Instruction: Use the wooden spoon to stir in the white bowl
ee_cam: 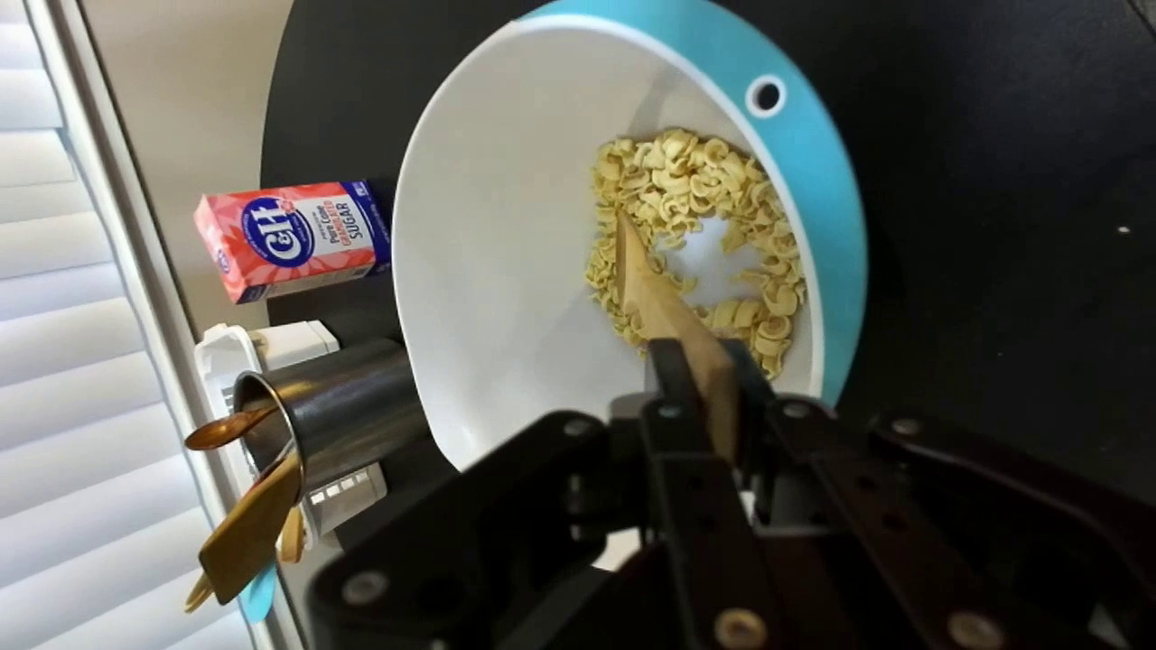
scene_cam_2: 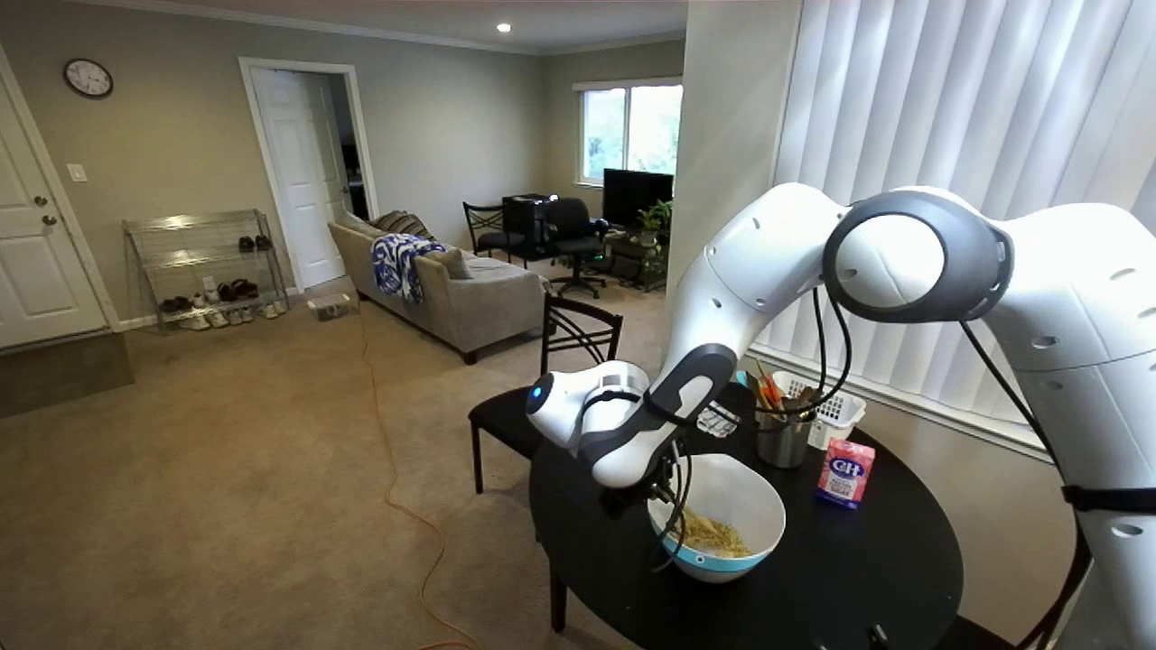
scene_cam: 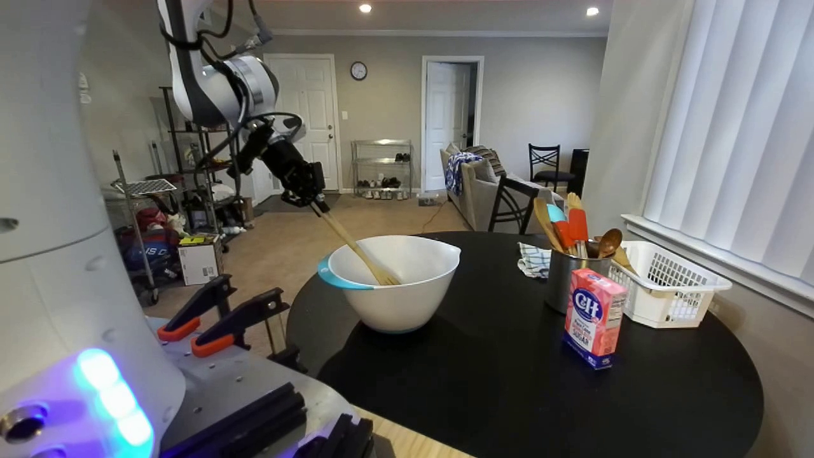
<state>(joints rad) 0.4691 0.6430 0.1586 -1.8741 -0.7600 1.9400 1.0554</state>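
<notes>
The white bowl with a blue rim handle stands upright on the black table. It also shows in an exterior view and in the wrist view. Pale curled pasta lies in its bottom, with a bare patch in the middle. My gripper is above the bowl's rim on the handle side, with its fingers shut on the wooden spoon. The spoon slants down into the bowl, its head at the edge of the pasta. In an exterior view the arm hides the gripper and spoon.
A pink sugar box, a metal canister of utensils, a white slatted basket and a folded cloth stand or lie on the round table. A black chair is beside the table.
</notes>
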